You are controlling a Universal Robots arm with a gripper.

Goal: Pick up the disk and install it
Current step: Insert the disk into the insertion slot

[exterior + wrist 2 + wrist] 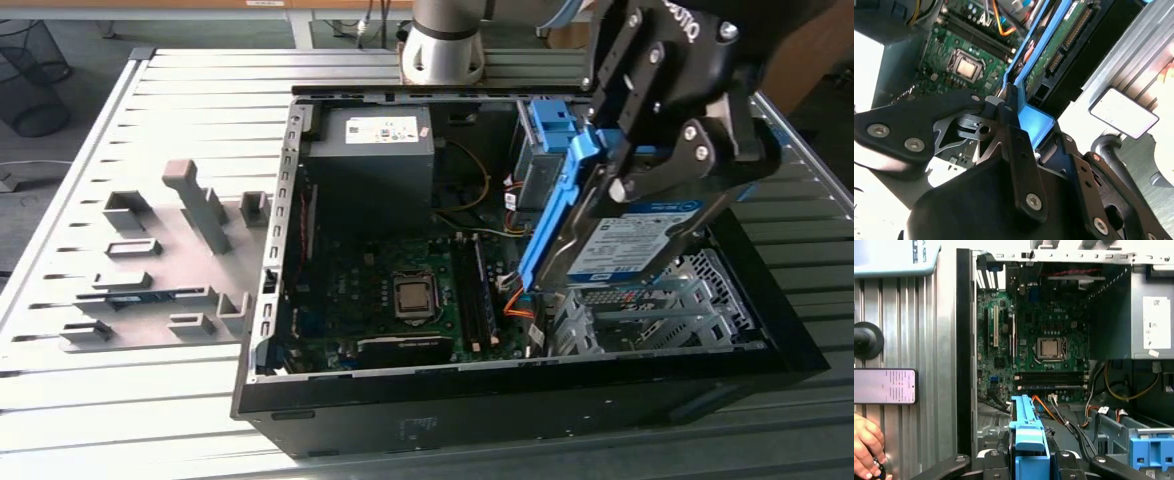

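gripping the flat silver blue-framed disk (634,240), my black gripper (638,165) hangs over the grey metal bay (667,312). pickup done, i judge; seating remains.

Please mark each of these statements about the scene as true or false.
1. The gripper grips the disk by its blue frame. True.
2. The disk lies flat on the table outside the computer. False: it is held tilted over the drive cage, inside the case.
3. The case is closed by a side panel. False: it is open, and the motherboard is in plain sight.
4. In the first wrist view, a person's hand is near a phone lying beside the case. True.
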